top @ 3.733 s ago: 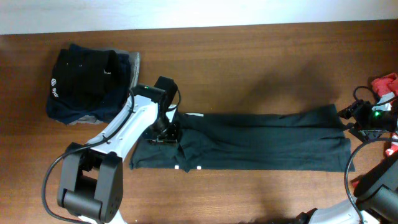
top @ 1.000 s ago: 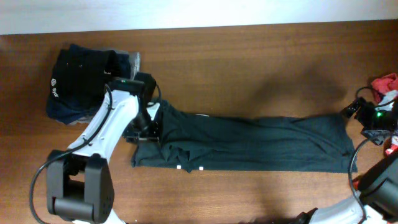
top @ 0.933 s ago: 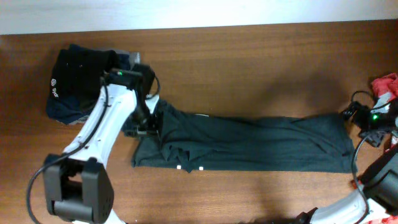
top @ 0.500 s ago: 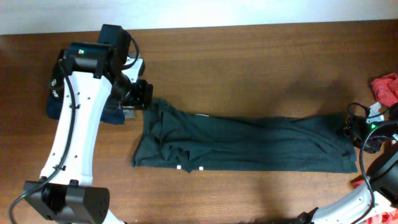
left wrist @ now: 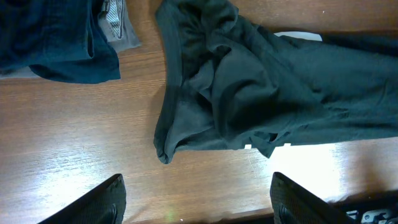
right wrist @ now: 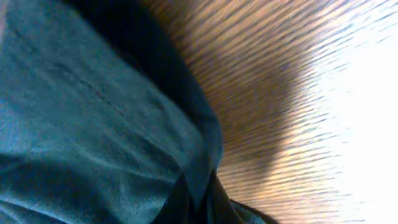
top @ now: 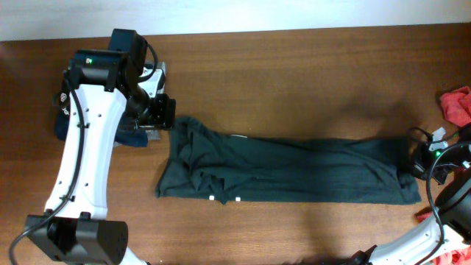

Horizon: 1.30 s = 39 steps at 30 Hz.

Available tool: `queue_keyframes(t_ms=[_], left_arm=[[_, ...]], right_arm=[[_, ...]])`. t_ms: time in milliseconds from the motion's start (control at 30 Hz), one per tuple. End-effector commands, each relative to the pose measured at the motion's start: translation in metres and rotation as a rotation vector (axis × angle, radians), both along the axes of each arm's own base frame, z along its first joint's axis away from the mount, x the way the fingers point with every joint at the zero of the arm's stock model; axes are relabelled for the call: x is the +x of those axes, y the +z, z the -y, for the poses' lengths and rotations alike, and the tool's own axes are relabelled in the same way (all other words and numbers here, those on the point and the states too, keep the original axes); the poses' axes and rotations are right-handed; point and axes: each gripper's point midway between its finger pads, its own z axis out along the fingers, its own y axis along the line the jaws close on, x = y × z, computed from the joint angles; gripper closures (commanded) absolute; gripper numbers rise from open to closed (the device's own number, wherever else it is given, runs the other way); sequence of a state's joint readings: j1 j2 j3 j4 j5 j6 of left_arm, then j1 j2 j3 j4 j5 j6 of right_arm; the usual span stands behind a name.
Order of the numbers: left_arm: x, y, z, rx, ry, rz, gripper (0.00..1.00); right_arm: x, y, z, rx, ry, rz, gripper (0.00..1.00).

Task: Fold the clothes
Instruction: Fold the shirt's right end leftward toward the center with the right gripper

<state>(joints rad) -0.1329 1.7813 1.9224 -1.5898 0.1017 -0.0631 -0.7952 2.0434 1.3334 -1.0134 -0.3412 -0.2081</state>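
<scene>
A long dark green garment point(top: 287, 171) lies stretched left to right across the wooden table, its left end bunched point(left wrist: 236, 87). My left gripper point(top: 163, 118) hovers just off that bunched end, open, with nothing between its fingers point(left wrist: 106, 199); in the left wrist view, bare wood lies under the left gripper point(left wrist: 199, 208). My right gripper point(top: 416, 163) sits at the garment's right end. In the right wrist view the right gripper point(right wrist: 199, 200) is shut on a fold of the green cloth point(right wrist: 93, 124), which rises into a pinched ridge between the two fingers.
A pile of dark navy and grey clothes point(top: 92, 96) lies at the back left, partly under my left arm, and shows in the left wrist view point(left wrist: 56, 37). Red cloth point(top: 456, 103) lies at the right edge. Bare wood point(top: 294, 81) runs behind the garment.
My left arm let go of the garment's left end, lifted and swung back left with its jaws wider. My right gripper came down on the right end and shut on the cloth.
</scene>
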Motion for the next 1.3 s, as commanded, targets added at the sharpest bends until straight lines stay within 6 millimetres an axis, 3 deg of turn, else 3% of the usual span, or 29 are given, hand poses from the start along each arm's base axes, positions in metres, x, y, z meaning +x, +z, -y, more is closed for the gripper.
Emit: queue_keyframes(t_ms=[0,67,200,300,400,667,833,933,1100,1267], left_arm=[[-0.003,0.008,-0.001,-0.005,-0.031,0.018,0.26],[-0.004,0.008,-0.001,-0.004,-0.030,0.015,0.27],[-0.006,0.015,-0.003,-0.006,-0.024,0.030,0.27],[-0.008,0.032,-0.014,-0.009,0.009,0.062,0.25],[-0.009,0.047,-0.025,-0.011,0.042,0.100,0.23],[-0.020,0.075,-0.045,-0.012,0.101,0.188,0.19],[-0.024,0.080,-0.045,-0.013,0.102,0.200,0.18],[-0.024,0.080,-0.045,-0.013,0.101,0.200,0.18],[-0.024,0.079,-0.044,-0.014,0.101,0.198,0.19],[-0.024,0.079,-0.044,-0.017,0.101,0.198,0.18]], right_arm=[[0.022,0.029,-0.003,0.038,-0.017,0.105,0.96],[0.033,0.060,-0.001,0.020,-0.045,0.179,0.96],[0.044,0.102,-0.007,-0.045,-0.040,0.266,0.96],[0.056,0.139,-0.038,-0.109,0.061,0.338,0.96],[0.057,0.153,-0.072,-0.175,0.150,0.301,0.96],[0.051,0.141,-0.187,-0.210,0.414,0.148,0.96],[0.042,0.135,-0.230,-0.273,0.481,0.087,0.96],[0.034,0.124,-0.265,-0.264,0.504,0.071,0.96],[0.029,0.103,-0.316,-0.238,0.499,0.100,0.96],[0.032,0.097,-0.363,-0.207,0.524,0.193,0.96]])
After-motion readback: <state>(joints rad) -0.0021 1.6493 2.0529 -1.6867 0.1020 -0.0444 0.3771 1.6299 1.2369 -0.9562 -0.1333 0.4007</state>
